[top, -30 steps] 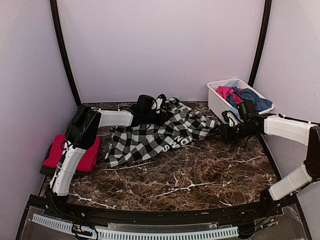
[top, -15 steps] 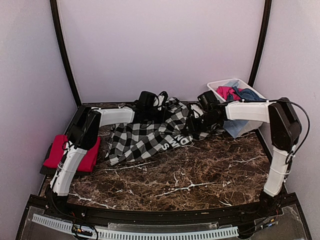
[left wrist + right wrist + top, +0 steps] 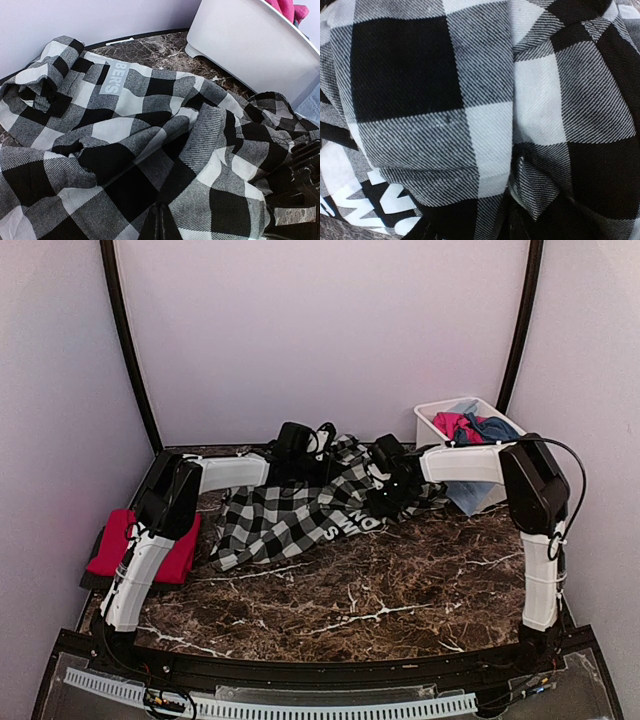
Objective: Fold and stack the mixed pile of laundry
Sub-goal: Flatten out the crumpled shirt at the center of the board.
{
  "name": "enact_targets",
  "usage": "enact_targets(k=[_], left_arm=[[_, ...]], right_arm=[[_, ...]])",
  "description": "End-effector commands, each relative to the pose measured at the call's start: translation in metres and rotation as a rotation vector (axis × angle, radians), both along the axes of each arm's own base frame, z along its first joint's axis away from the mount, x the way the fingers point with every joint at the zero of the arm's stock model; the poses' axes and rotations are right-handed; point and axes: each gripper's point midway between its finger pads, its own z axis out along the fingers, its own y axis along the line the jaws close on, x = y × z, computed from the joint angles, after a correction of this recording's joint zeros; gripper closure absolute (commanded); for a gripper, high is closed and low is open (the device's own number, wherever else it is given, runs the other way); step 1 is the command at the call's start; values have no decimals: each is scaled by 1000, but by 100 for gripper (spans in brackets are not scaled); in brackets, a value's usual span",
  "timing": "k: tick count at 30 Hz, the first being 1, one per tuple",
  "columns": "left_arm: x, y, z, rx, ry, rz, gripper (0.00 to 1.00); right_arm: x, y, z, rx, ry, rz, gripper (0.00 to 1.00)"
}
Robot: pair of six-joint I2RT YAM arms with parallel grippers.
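The black-and-white checked garment with white lettering lies crumpled across the back middle of the table. It fills the left wrist view and the right wrist view. My left gripper is at its back edge; in the left wrist view the gripper is shut with the cloth pinched. My right gripper is over the garment's right part, its jaws buried in a gathered fold. A folded red tee lies at the left. Pink and blue pieces lie in the tub.
The white plastic tub stands at the back right corner, close to my right arm; its wall also shows in the left wrist view. The table is dark marble. Walls close in the back and both sides.
My right arm has swung left from the garment's right edge near the tub to over its right part. The left arm has stayed put.
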Motion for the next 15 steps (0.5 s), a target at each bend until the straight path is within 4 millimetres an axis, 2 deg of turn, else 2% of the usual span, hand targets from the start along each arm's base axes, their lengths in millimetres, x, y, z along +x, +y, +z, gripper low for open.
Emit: enact_targets(k=[1, 4, 5, 6, 7, 11, 12, 15], left_arm=[[6, 4, 10, -8, -13, 12, 100], [7, 4, 24, -15, -27, 8, 96], [6, 5, 28, -11, -27, 9, 90], [6, 5, 41, -19, -46, 9, 86], [3, 9, 42, -5, -32, 13, 76], [-4, 26, 78, -4, -54, 54, 50], [-8, 33, 90, -4, -72, 73, 47], [-19, 48, 109, -4, -95, 101, 36]], right_arm=[[-3, -11, -1, -90, -9, -6, 74], [-11, 7, 23, 21, 1, 48, 99], [-13, 14, 36, 71, -3, 66, 100], [-16, 21, 52, 121, -8, 86, 100], [-17, 27, 68, 163, -19, 101, 100], [-21, 31, 124, 281, -52, 118, 100], [-23, 30, 134, 314, -55, 120, 100], [-29, 23, 153, 409, -30, 111, 100]])
